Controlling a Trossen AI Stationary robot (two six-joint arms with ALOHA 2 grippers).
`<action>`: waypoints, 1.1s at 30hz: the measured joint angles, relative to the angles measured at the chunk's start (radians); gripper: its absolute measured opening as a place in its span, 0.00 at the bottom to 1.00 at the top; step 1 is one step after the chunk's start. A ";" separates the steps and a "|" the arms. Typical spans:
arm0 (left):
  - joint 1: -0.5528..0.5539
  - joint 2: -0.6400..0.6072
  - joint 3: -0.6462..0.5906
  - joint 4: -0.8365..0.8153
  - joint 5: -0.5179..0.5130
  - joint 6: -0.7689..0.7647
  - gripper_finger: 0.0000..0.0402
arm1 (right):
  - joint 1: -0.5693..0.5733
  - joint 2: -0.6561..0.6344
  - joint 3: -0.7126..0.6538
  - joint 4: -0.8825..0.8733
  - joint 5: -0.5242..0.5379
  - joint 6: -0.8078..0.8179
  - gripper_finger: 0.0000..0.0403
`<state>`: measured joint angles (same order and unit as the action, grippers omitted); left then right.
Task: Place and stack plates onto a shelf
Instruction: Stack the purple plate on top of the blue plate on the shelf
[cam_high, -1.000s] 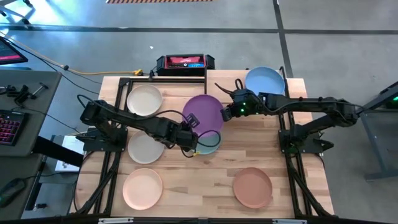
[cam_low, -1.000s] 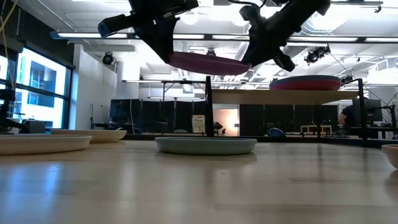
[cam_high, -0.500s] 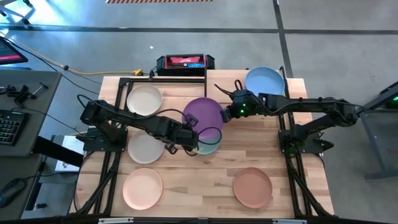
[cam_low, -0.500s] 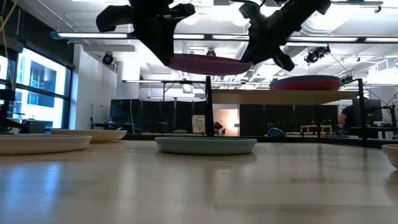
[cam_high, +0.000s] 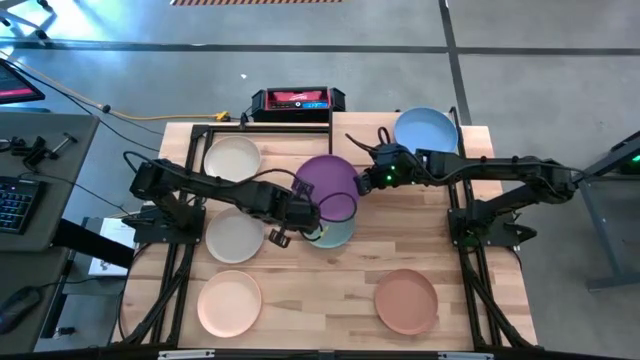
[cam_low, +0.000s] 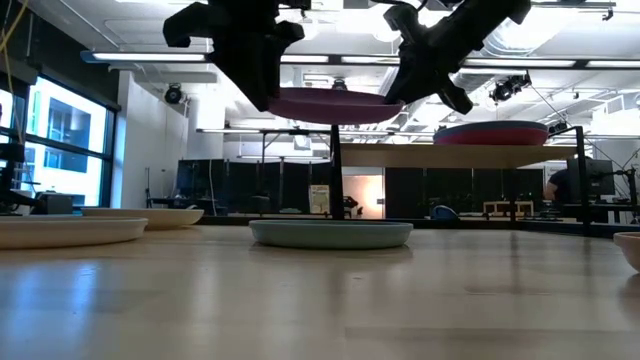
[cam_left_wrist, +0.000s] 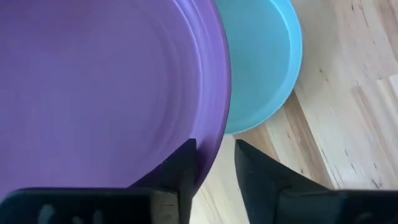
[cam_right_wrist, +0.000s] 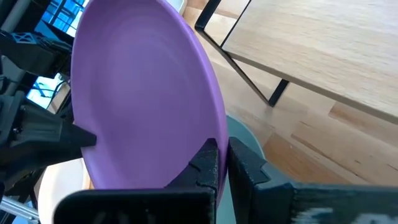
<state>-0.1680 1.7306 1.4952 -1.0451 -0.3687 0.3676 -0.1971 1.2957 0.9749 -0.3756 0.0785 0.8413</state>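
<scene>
A purple plate (cam_high: 328, 185) hangs in the air over a teal plate (cam_high: 338, 233) that lies on the table. My right gripper (cam_right_wrist: 222, 155) is shut on the purple plate's right rim. My left gripper (cam_left_wrist: 214, 171) is open at the plate's near-left rim, one finger over the plate and one under it. The shelf (cam_low: 450, 156) stands at the far right, with a blue plate (cam_high: 427, 128) on top of a magenta one (cam_low: 490, 134). My right gripper pinches the purple plate's rim (cam_right_wrist: 214, 138) between its two fingers, on the side toward the table's right. The fingers come from the right, slanting down. The plate is lifted clear and close to level. My left gripper straddles the rim (cam_left_wrist: 219, 140); whether a finger touches it, I cannot tell.
On the table lie a cream plate (cam_high: 232, 160), a grey-beige plate (cam_high: 235, 238), a peach-pink plate (cam_high: 229, 303) and a terracotta plate (cam_high: 406, 300). A black and red box (cam_high: 297, 101) sits at the far edge. Bare wood shows at the near middle.
My left gripper has rolled about its own axis and opened at the purple plate's rim, staying in place. The plate has stayed in the air in my right gripper's hold.
</scene>
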 joint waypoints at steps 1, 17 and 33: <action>0.000 0.000 0.000 0.000 -0.005 -0.005 0.26 | 0.000 0.000 0.000 0.000 0.000 0.000 0.00; -0.017 -0.001 0.123 -0.014 -0.113 -0.183 0.32 | -0.060 -0.029 0.000 -0.010 -0.034 -0.008 0.00; -0.018 -0.021 0.190 -0.093 -0.177 -0.210 0.32 | -0.154 -0.258 0.000 -0.173 0.006 -0.033 0.00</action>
<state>-0.1859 1.7092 1.6852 -1.1380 -0.5453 0.1575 -0.3509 1.0381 0.9749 -0.5486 0.0846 0.8082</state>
